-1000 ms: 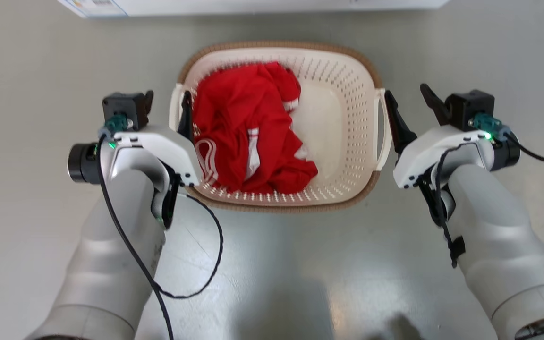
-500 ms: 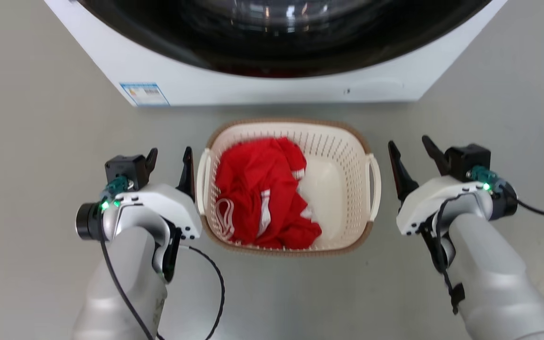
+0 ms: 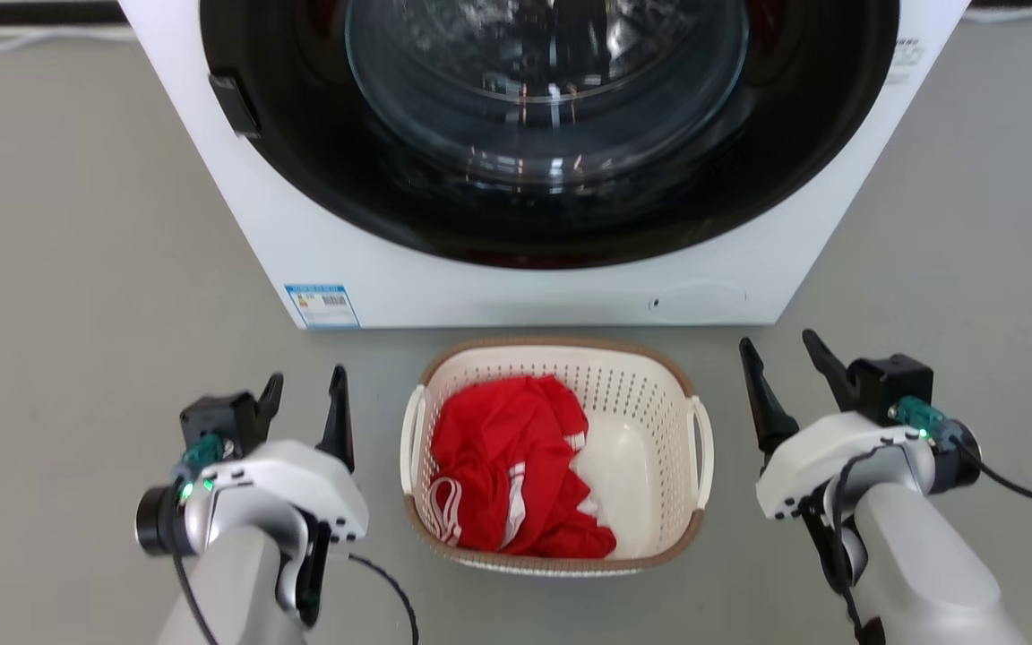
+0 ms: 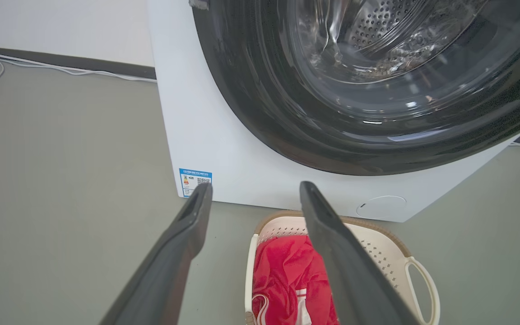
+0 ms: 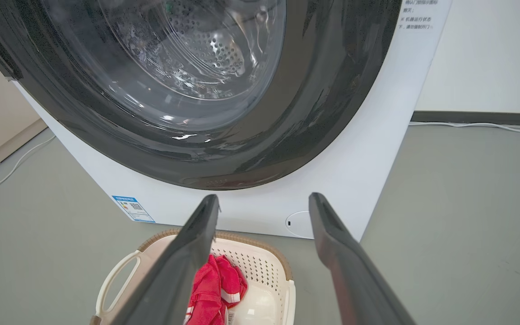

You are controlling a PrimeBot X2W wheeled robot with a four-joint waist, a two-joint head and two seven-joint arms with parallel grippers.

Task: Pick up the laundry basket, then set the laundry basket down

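Cream-white plastic with perforated walls and a brown woven-look rim, the laundry basket (image 3: 632,385) stands upright on the grey floor (image 3: 77,269) close in front of the washing machine (image 3: 480,287), centred below its dark round door (image 3: 552,81). A crumpled red garment (image 3: 498,448) with white stripes lies inside, heaped toward the side under the machine's left half, and the pale bottom shows bare on the other side. The left gripper (image 3: 305,381) hangs in front of the machine's lower left corner, below the blue label (image 3: 322,305), its two dark fingers spread wide with nothing between them, pointing at the machine. The right gripper (image 3: 776,345) hangs in front of the machine's lower right corner, below and to the right of the round cap (image 3: 700,300) in the white panel, and it too is spread wide and empty. Neither gripper touches the basket's white loop handles, which stand free at both ends. Along the left gripper (image 4: 255,187) the machine's door and label appear above the basket (image 4: 377,232). Along the right gripper (image 5: 264,198) the basket (image 5: 260,262) lies low before the machine's front.
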